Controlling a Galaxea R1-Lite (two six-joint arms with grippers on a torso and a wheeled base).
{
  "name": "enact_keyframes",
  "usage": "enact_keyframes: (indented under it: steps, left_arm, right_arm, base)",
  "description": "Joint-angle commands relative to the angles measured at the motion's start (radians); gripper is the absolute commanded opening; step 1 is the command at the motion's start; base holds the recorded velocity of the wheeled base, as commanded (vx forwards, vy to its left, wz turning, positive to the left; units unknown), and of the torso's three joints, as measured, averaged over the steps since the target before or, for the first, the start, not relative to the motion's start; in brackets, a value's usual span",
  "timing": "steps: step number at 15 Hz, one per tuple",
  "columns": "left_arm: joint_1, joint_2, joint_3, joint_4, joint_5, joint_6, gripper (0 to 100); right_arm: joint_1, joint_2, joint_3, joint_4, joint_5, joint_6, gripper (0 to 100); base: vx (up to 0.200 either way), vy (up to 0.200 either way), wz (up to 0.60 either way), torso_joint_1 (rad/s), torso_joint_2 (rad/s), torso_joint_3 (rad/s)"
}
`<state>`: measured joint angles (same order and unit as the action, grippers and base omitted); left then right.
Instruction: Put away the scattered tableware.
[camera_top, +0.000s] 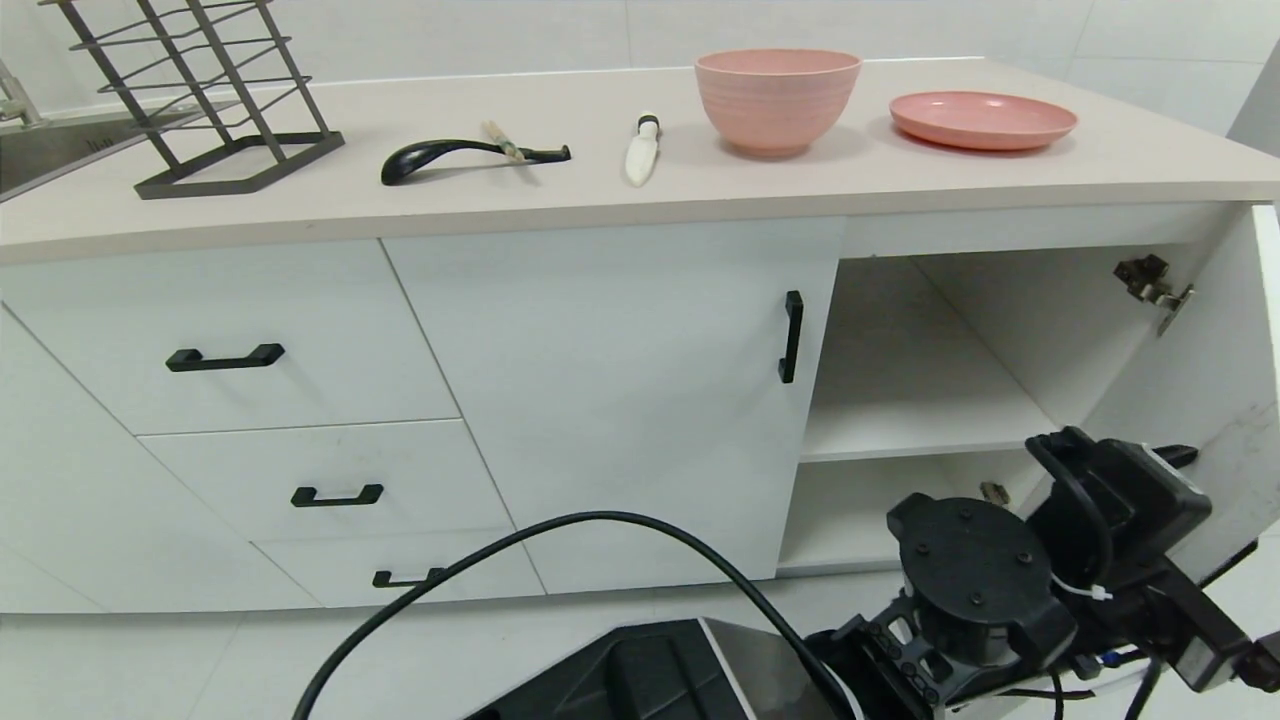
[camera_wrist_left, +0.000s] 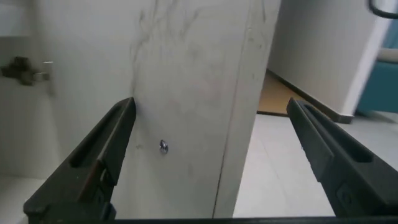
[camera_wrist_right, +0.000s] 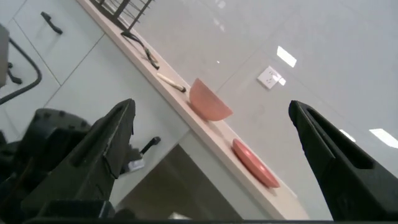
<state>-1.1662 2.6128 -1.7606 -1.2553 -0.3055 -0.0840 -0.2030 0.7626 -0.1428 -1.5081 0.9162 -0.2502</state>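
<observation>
A: Hands?
B: Both released, empty. The left hand faces the cabinet door; the right hand sits low, aimed up at the counter.
A: Nearest piece?
B: Likely the plate, above the open cabinet.

A pale counter carries a pink bowl with a pink plate near it towards the right. Left of the bowl lie a white utensil, then a black spoon with chopsticks across its handle. A black wire rack stands beside the sink. Below, the right cupboard door stands open on a white shelf.
</observation>
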Motion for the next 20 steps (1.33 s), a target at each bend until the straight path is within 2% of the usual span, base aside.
enact_keyframes:
  steps: [1,3,6,7,8,9,10,11,12,13,14,15,16,17,18,19,20]
  left_arm:
    - [-0.036,0.046,-0.040,-0.001,-0.006,0.000,100]
    - [-0.075,0.075,-0.079,-0.001,-0.010,0.000,100]
    - [-0.156,0.148,-0.168,-0.019,-0.069,-0.005,100]
    - [-0.176,0.171,-0.171,-0.055,-0.144,-0.019,100]
    - [-0.165,0.182,-0.149,-0.104,-0.210,-0.023,100]
    - [-0.148,0.176,-0.134,-0.110,-0.210,-0.025,100]
    - [-0.101,0.153,-0.095,-0.127,-0.211,-0.029,100]
    - [-0.021,0.075,0.015,-0.184,-0.213,-0.049,100]
    - [0.022,0.001,0.135,-0.239,-0.213,-0.068,100]
    - [0.071,-0.108,0.328,-0.305,-0.213,-0.086,100]
    - [0.094,-0.168,0.437,-0.315,-0.213,-0.089,100]
    - [0.152,-0.318,0.696,-0.315,-0.210,-0.066,100]
    - [0.220,-0.467,0.909,-0.315,-0.214,-0.014,100]
    - [0.278,-0.566,1.020,-0.315,-0.216,0.041,100]
    - [0.322,-0.628,1.067,-0.315,-0.218,0.076,100]
    - [0.393,-0.732,1.150,-0.315,-0.218,0.116,100]
    - [0.479,-0.879,1.264,-0.315,-0.216,0.118,100]
  right_arm:
    - [-0.013,-0.045,-0.001,0.002,0.000,0.000,100]
    - [-0.047,-0.083,-0.020,0.000,0.000,0.000,100]
    - [-0.101,-0.138,-0.069,0.002,-0.007,0.002,100]
    - [-0.124,-0.160,-0.070,0.003,-0.008,0.002,100]
    - [-0.144,-0.178,-0.064,0.003,-0.008,0.002,100]
    - [-0.148,-0.181,-0.063,0.003,-0.008,0.003,100]
    - [-0.156,-0.189,-0.058,0.003,-0.010,0.003,100]
    - [-0.156,-0.189,-0.043,0.003,-0.008,0.003,100]
    - [-0.151,-0.183,-0.021,0.005,-0.008,0.003,100]
    - [-0.134,-0.178,0.029,0.022,-0.007,0.003,100]
    - [-0.116,-0.181,0.071,0.048,-0.008,0.003,100]
    - [-0.092,-0.195,0.143,0.134,-0.025,0.002,100]
    - [-0.087,-0.223,0.134,0.284,-0.095,0.008,100]
    - [-0.079,-0.250,0.138,0.420,-0.152,0.009,100]
    - [-0.078,-0.272,0.143,0.519,-0.178,0.009,100]
    - [-0.078,-0.324,0.143,0.701,-0.217,0.023,100]
    - [-0.079,-0.427,0.143,0.941,-0.270,0.051,100]
  base:
    - [0.000,0.000,0.00,0.000,0.00,0.000]
    - [0.000,0.000,0.00,0.000,0.00,0.000]
    - [0.000,0.000,0.00,0.000,0.00,0.000]
    - [0.000,0.000,0.00,0.000,0.00,0.000]
    - [0.000,0.000,0.00,0.000,0.00,0.000]
    - [0.000,0.000,0.00,0.000,0.00,0.000]
    - [0.000,0.000,0.00,0.000,0.00,0.000]
    - [0.000,0.000,0.00,0.000,0.00,0.000]
    - [0.000,0.000,0.00,0.000,0.00,0.000]
    - [0.000,0.000,0.00,0.000,0.00,0.000]
    - [0.000,0.000,0.00,0.000,0.00,0.000]
    - [0.000,0.000,0.00,0.000,0.00,0.000]
    - [0.000,0.000,0.00,0.000,0.00,0.000]
    - [0.000,0.000,0.00,0.000,0.00,0.000]
    - [0.000,0.000,0.00,0.000,0.00,0.000]
    - [0.000,0.000,0.00,0.000,0.00,0.000]
    - [0.000,0.000,0.00,0.000,0.00,0.000]
